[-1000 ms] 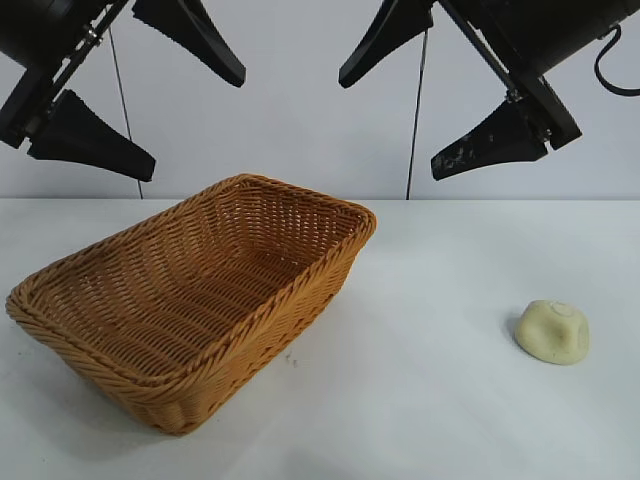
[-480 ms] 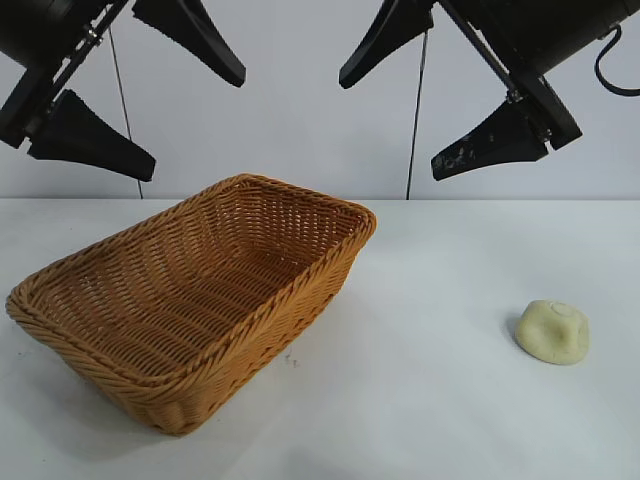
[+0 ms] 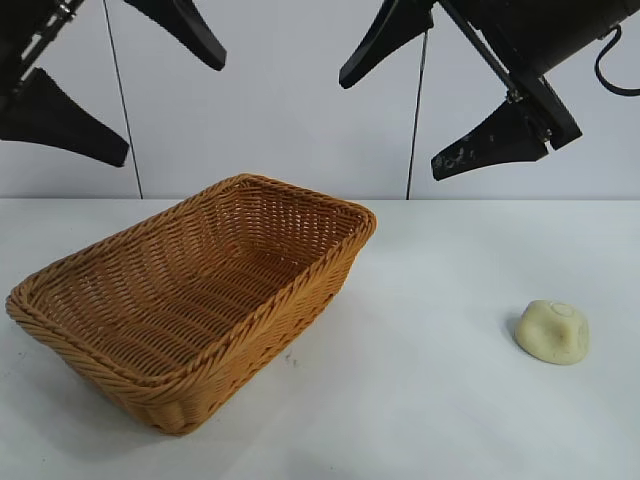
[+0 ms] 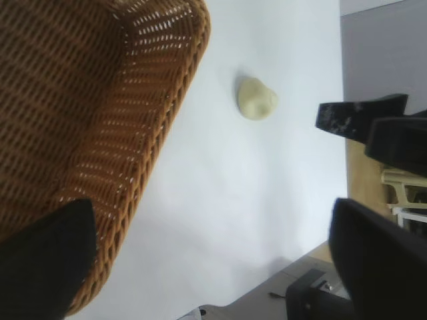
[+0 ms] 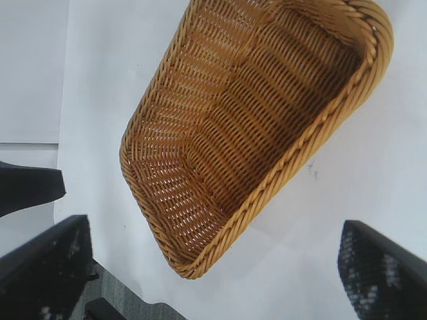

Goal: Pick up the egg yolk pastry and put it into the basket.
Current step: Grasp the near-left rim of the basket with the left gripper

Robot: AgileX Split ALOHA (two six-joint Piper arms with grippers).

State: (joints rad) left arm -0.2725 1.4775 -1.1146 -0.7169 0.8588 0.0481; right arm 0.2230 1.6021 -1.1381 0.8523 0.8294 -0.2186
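The white counter (image 3: pixel 430 400) carries two things, well apart. The larger is the basket (image 3: pixel 190 300), a rectangular wicker one in golden tan with a braided rim, sloping sides and rounded corners, sitting on the left half of the exterior view with nothing in it. The smaller is the egg yolk pastry (image 3: pixel 553 331), a pale cream-yellow dome with a smooth matte skin and faint creases on top, resting on the bare counter at the right, far from the basket's rim.

Both arms hang high above the counter. The left end effector (image 3: pixel 110 85) is over the basket's side with its fingers spread wide apart and nothing between them. The right end effector (image 3: pixel 440 105) is above the stretch between basket and pastry, its fingers likewise wide apart and holding nothing.

The step in hand looks like the approach to the pastry, only just begun. The right arm is the nearer one, but it is the left that has started to move. It would do well to come down from above, centred on the dome, with the fingers straddling its widest part low near the counter, and close gently: the lump looks soft and rounded, so a high or hard pinch could squeeze it out or dent it.
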